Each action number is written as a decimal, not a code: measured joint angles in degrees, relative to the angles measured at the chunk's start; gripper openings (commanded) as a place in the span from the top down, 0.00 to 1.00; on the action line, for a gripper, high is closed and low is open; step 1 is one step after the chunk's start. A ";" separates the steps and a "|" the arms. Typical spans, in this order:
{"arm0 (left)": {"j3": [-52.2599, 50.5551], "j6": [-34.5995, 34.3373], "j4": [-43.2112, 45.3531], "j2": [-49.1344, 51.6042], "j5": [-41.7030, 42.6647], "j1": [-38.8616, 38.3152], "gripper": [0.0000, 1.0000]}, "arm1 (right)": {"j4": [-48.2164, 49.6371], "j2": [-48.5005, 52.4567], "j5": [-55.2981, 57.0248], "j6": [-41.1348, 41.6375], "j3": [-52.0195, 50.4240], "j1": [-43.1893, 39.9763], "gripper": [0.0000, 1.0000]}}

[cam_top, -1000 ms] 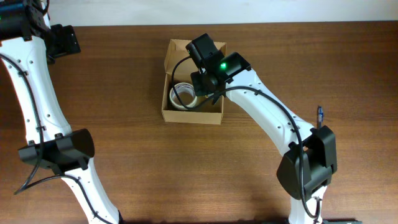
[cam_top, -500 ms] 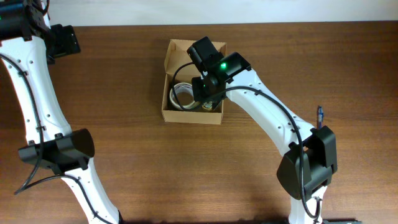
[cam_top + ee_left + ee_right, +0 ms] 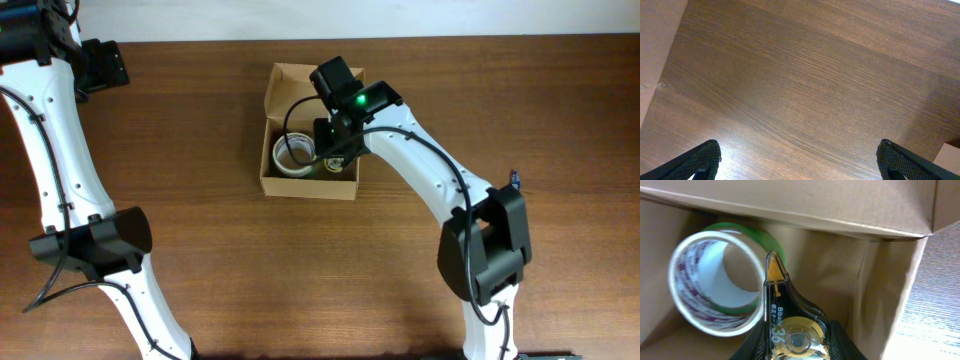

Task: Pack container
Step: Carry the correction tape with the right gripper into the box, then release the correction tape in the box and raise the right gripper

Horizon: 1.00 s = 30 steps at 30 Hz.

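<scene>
Table: a dark brown wooden table (image 3: pixel 200 250) carries a small tan cardboard container (image 3: pixel 300 188) at centre rear, lid flap open and mouth upward.
Right arm: the white right arm (image 3: pixel 430 190) reaches down into the container's right half and is much the nearer arm.
Left jaws: spread wide over bare wood, well apart at the far left corner.
Roll: a white tape roll with a green edge (image 3: pixel 690 300) lies in the left half.
Dispenser: a clear plastic tape dispenser with a yellow wheel (image 3: pixel 790 325) is clamped in the right jaws. Its long axis runs alongside the roll, nose just beside it, and contact cannot be told.
Next move: likely just letting go.
</scene>
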 measured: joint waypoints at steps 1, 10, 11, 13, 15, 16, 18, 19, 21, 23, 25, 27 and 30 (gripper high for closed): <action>0.00 0.00 0.00 0.00 -0.02 0.00 0.00 | 0.04 0.17 -0.20 0.07 0.00 -0.20 0.76; 0.00 0.00 0.02 0.00 -0.02 0.00 0.00 | 0.39 0.28 -0.55 0.11 0.00 -0.50 0.77; 0.00 0.00 0.00 0.00 -0.02 0.00 0.00 | 0.39 0.37 -0.59 0.11 0.00 -0.50 0.76; 0.00 -0.02 0.00 0.00 -0.02 0.00 0.00 | 0.35 0.68 -0.70 0.11 0.00 -0.50 0.76; 0.00 -0.02 0.02 0.00 -0.02 0.00 0.00 | 0.28 1.25 -0.70 0.11 0.00 -0.50 0.76; 0.00 -0.02 0.02 0.00 -0.02 0.00 0.00 | 0.15 1.57 -0.68 0.11 0.00 -0.50 0.77; 0.00 -0.02 0.02 0.00 -0.02 0.00 0.00 | 0.09 2.23 -0.68 0.13 0.00 -0.50 0.77; 0.00 -0.02 0.00 0.00 0.00 0.00 0.00 | 0.09 2.51 -0.68 0.13 0.00 -0.50 0.76; 0.00 -0.02 0.02 0.00 -0.02 0.00 0.00 | -0.09 3.06 -0.68 0.13 0.00 -0.50 0.77; 0.00 -0.02 0.02 0.00 -0.02 0.00 0.00 | -0.24 3.61 -0.66 0.15 0.00 -0.50 0.76; 0.00 0.00 0.00 0.00 -0.02 0.00 0.00 | -0.57 4.26 -0.28 0.31 0.00 -0.55 0.76; 0.00 -0.02 0.02 0.00 -0.02 0.00 0.00 | -0.72 4.76 -0.13 0.28 0.00 -0.55 0.76; 0.00 0.00 0.00 0.00 -0.02 0.00 0.01 | -0.70 5.46 0.35 0.33 0.00 -0.57 0.76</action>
